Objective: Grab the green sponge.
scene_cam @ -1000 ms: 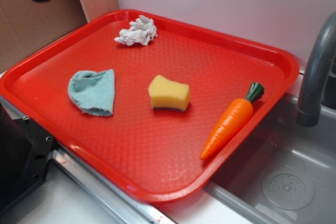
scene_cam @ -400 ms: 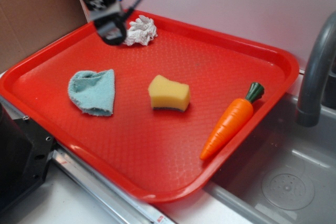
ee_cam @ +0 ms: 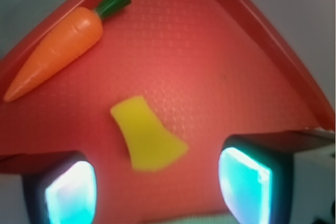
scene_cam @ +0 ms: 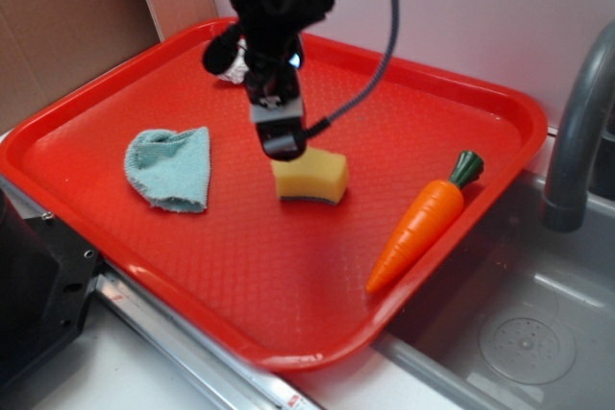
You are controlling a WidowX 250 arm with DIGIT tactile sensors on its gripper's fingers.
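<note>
Wrist view shows the gripper with its fingers spread wide, holding nothing, and the green sponge lying yellow side up between them on the red tray. A toy carrot lies apart near the tray's rim.

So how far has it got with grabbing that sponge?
Done: the pincer is lined up above the green sponge on the red tray. In hand: nothing; the wrist view shows its fingers spread wide on either side of the sponge. Left: go down, close, lift.
</note>
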